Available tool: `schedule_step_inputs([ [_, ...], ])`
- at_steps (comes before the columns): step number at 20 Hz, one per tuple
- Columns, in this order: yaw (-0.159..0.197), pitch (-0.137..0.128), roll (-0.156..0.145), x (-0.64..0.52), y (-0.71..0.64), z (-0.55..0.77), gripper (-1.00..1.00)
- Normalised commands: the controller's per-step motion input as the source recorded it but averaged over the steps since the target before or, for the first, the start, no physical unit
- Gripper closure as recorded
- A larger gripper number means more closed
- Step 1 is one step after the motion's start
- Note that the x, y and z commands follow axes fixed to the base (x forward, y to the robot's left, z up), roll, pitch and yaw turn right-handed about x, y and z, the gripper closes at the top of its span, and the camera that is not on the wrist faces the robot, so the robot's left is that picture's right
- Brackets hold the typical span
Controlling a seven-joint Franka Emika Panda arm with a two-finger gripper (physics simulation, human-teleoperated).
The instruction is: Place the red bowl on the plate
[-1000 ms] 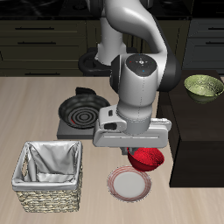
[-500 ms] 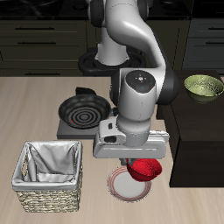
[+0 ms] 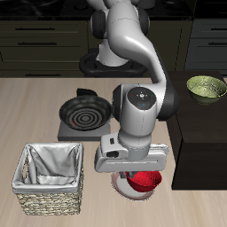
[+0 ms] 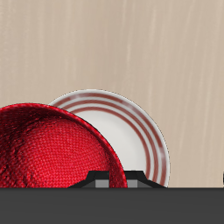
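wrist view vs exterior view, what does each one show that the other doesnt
Only the wrist view shows the plate's striped rim and pale centre in the clear, and the red bowl's textured inner surface up close, overlapping the plate.

Only the exterior view shows the surroundings: the wicker basket, the black frying pan, the olive-green bowl on the dark counter, and the arm itself, whose gripper body covers little of the plate.

Both show the red bowl over the plate and the wooden table. The wrist view shows the gripper's fingertips more clearly.
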Motion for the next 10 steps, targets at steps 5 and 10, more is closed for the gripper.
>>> schedule_step_inputs([
  [5,0.016,0.045,-0.034,0.09,-0.09,-0.26,-1.00],
  [10,0.022,0.006,-0.027,0.03,-0.12,-0.10,-1.00],
])
